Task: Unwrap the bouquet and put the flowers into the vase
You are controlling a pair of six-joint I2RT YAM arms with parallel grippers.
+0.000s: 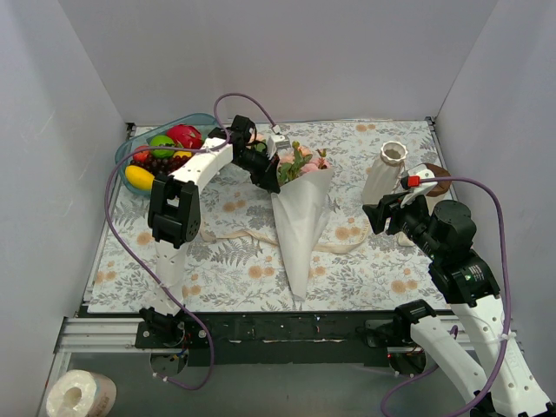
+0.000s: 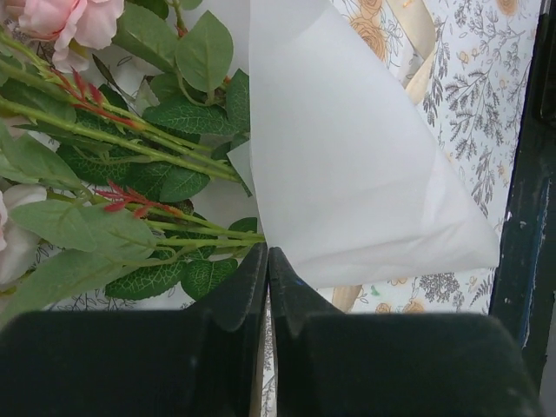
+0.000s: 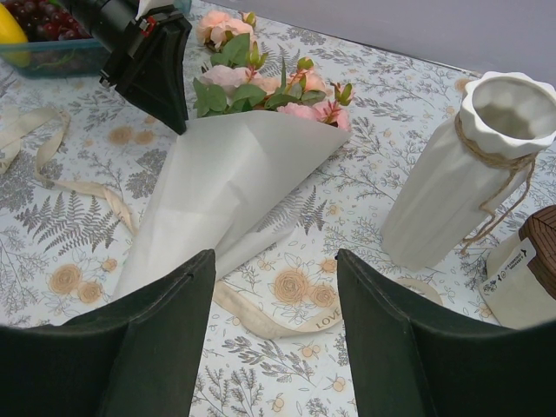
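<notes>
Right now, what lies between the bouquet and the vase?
Bare floral tablecloth between bouquet and vase, with cream ribbon trailing nearer the camera; right wrist view shows it.

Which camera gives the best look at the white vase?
The right wrist view: the vase stands close and whole, with its ribbed body, open mouth and the twine at its neck all clear. The top external view shows the vase small, beside the right arm. The left wrist view misses it.

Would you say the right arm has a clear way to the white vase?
Probably yes: the right pincer is open, and the vase stands upright ahead to its right, nothing between; a brown-lidded jar sits close beside it.
</notes>
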